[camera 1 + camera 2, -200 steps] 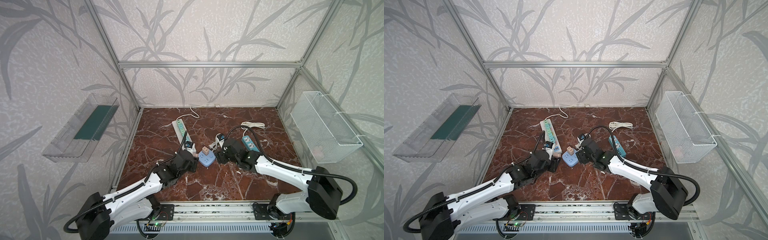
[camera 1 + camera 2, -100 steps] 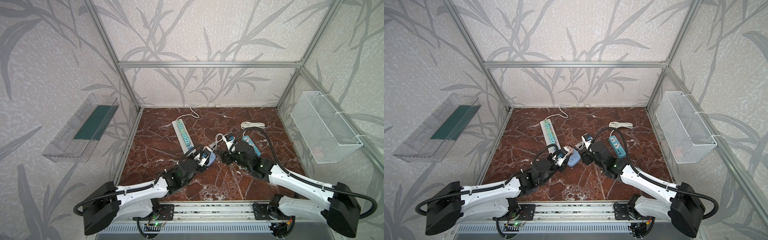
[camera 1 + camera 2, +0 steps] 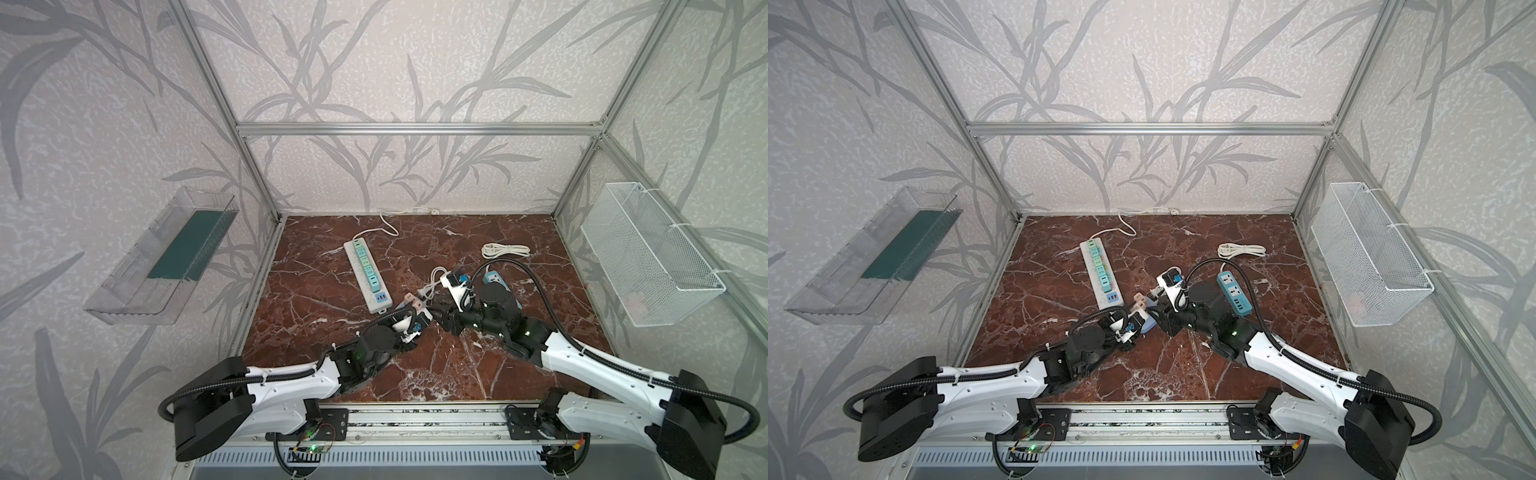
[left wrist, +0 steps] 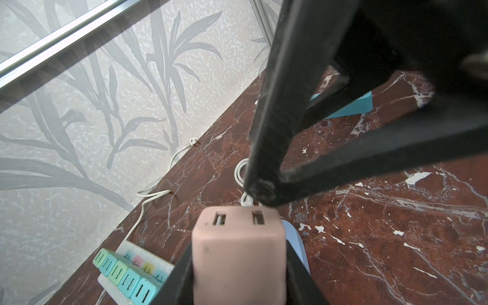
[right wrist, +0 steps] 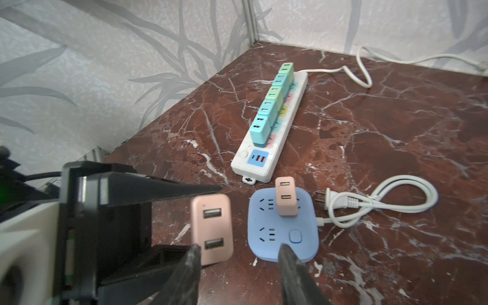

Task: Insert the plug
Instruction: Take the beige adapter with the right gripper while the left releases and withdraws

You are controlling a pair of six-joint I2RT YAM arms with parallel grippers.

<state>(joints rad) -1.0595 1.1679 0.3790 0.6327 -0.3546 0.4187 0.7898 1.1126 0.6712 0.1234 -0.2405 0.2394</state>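
My left gripper (image 4: 239,277) is shut on a pink plug (image 4: 239,253) with two USB ports; the right wrist view shows that plug (image 5: 212,232) just beside the blue square socket (image 5: 282,227). A second pink plug (image 5: 286,196) stands inserted in the socket's far half. My right gripper (image 5: 237,266) is open with nothing between its fingers (image 5: 287,264), hovering at the socket's near edge. In both top views the two grippers meet at mid-table, left gripper (image 3: 415,320) and right gripper (image 3: 1158,318), and the socket is mostly hidden.
A long white power strip (image 3: 368,276) filled with teal plugs lies behind and to the left. A teal strip (image 3: 1235,295) and a coiled white cable (image 3: 505,250) lie at the right. The socket's own cable (image 5: 369,203) loops beside it. A wire basket (image 3: 648,257) hangs on the right wall.
My left arm has swung right, lifting the pink plug in the air near the blue socket. The right gripper's jaws have narrowed and the arm has shifted around the socket.
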